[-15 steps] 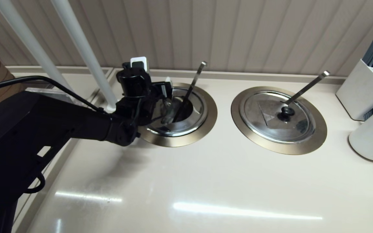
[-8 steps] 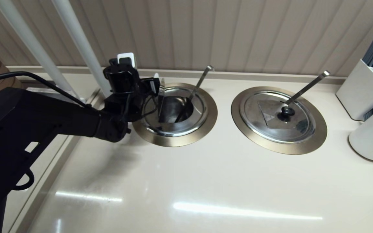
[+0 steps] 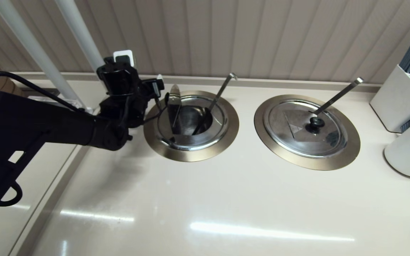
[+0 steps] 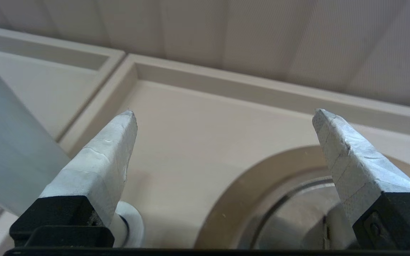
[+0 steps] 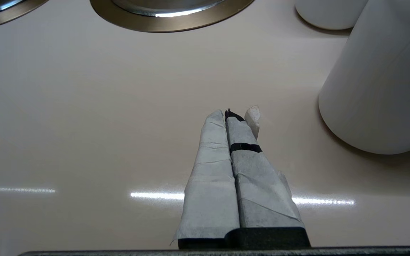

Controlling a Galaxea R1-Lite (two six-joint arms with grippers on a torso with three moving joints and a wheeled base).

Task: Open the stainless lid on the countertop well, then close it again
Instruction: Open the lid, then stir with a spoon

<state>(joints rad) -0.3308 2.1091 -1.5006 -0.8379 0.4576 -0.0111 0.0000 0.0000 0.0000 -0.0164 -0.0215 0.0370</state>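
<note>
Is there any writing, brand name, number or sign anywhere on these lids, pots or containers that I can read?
No readable words, brands or numbers show in any view.
Triangle mark, no text: on the closed twin lid to the right.
The stainless lid of the countertop well has its flap tipped up; any mark on it cannot be seen.
White container and white jar: no label visible.

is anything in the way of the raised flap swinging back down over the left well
Only the ladle rod leans in the opening, beside the upright flap of the stainless lid. The left gripper, fingers open, sits off to the flap's left.
</note>
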